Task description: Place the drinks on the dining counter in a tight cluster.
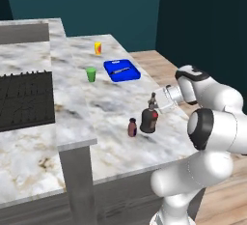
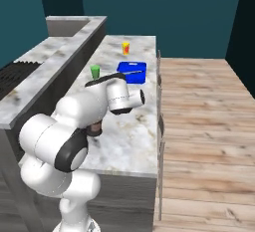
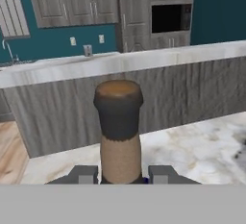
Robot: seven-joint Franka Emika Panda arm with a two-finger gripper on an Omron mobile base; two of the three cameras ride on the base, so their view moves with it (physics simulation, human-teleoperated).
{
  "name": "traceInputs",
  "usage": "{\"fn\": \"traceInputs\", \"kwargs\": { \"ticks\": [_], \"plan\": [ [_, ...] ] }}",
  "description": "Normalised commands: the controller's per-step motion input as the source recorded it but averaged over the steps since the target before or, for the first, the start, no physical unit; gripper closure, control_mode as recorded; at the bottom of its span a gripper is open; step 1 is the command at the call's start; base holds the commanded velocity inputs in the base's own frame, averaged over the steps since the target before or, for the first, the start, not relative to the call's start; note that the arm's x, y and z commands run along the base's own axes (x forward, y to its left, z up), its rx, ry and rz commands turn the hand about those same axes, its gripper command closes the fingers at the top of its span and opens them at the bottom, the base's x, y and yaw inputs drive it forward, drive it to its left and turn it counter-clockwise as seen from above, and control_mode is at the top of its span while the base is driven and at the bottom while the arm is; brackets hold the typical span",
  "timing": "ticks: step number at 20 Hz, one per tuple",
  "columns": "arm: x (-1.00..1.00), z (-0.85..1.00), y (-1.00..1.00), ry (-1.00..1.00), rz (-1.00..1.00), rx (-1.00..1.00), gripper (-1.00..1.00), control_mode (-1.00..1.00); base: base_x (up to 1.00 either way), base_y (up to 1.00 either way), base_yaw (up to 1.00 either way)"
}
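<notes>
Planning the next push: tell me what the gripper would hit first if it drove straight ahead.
The gripper is already shut on the squat dark brown bottle's thin neck; beyond it, probably the raised grey panelled ledge, though depth is unclear.

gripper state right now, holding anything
gripper: jaws closed on the thin neck of the dark brown bottle, which stands upright on the dining counter.

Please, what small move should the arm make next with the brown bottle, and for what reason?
Probably open the claw and let go. It is shut on the neck of the brown bottle, which appears to stand upright on the dining counter close beside the maroon bottle, so this pair already looks clustered. After releasing, it could draw back from the neck.
</notes>
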Motion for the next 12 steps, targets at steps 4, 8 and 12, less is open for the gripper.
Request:
{"fn": "traceInputs", "kwargs": {
  "ticks": [4,8,12],
  "plan": [
    [0.08,0.0,0.0,0.0,-0.03,-0.06,1.0,-1.0,0.0,0.0,0.0],
    [0.06,0.0,0.0,0.0,-0.03,-0.06,1.0,-1.0,0.0,0.0,0.0],
    [0.01,-0.02,0.0,0.0,-0.01,-0.02,1.0,-1.0,0.0,0.0,0.0]
  ]
}}
